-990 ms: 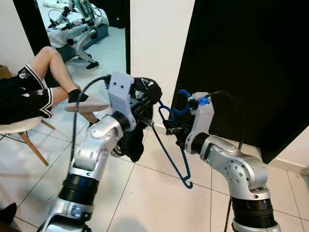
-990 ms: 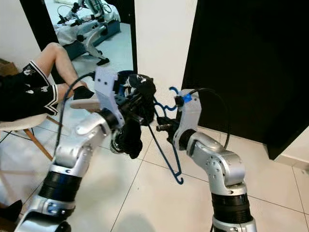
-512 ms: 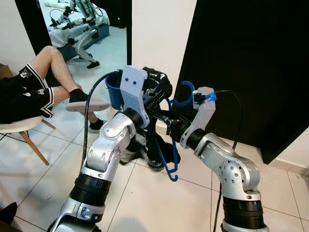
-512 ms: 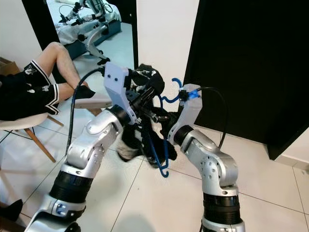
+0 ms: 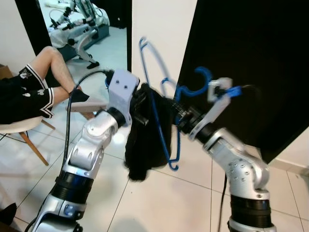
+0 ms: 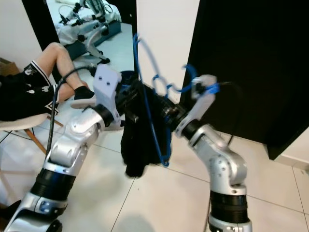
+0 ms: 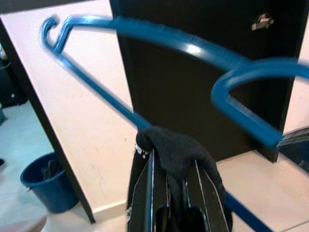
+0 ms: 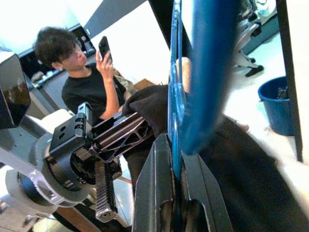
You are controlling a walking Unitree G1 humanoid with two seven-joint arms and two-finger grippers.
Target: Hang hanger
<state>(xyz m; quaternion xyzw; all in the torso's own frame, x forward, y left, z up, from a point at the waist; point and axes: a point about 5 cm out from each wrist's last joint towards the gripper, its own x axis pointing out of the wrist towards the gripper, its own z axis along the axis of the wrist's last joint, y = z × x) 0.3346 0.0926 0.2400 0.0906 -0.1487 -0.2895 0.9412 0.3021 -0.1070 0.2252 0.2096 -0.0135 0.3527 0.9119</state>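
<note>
While the two arms meet in front of the robot's chest, the left gripper [image 5: 141,104] is pinched tight on a fold of black cloth [image 5: 145,140], and the rest of that cloth hangs straight down below it toward the tiled floor [image 5: 145,198]. In the left wrist view the fingers [image 7: 145,193] sit close together with the cloth bunched up between and over their tips. Just beside it, the right gripper [image 5: 179,116] is closed on the blue hanger [image 5: 161,121], its fingers [image 8: 159,188] narrow around the thin blue wire. From that grip the hanger rises up and away to a high corner above both grippers, while another part loops down alongside the hanging cloth; the hanger runs across the cloth and touches it, so the two grippers are nearly touching. The hanger's hook [image 5: 200,79] curls up just above the right wrist. Behind the grippers stand a white wall [image 5: 159,38] and a dark door [image 5: 251,63]. Off beyond the left arm a person [image 5: 29,87] sits on a chair [image 5: 19,129], and in the right wrist view holds up a phone [image 8: 103,47]. A blue bucket [image 7: 46,181] stands on the floor by the wall
</note>
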